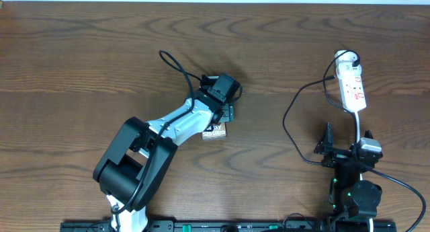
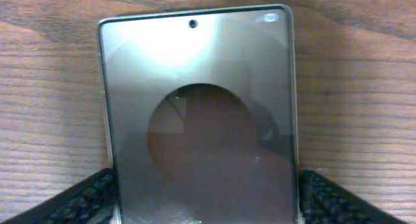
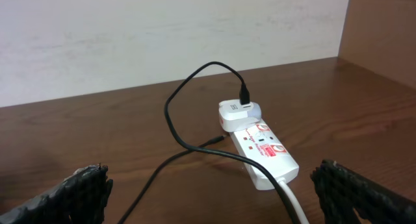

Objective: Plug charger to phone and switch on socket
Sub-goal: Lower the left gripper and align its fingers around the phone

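The phone (image 1: 216, 130) lies flat on the table (image 1: 80, 57) near the middle of the overhead frame, partly under the left claw (image 2: 207, 193). In the left wrist view, this claw stands wide with one finger (image 2: 84, 198) at each long edge of the phone. I cannot tell whether the pads press it. If they rub the edges, any lift or turn may drag or tilt the phone.

The charger (image 1: 285, 121) loops at the right of the frame, well apart from the phone, and I cannot find its plug tip with certainty. The cable may snag on the right arm, or a hard pull may shift the socket (image 1: 353, 87) at the upper right. The right claw (image 3: 211, 178) is wide and empty. The red switches are small, so a push could easily miss.
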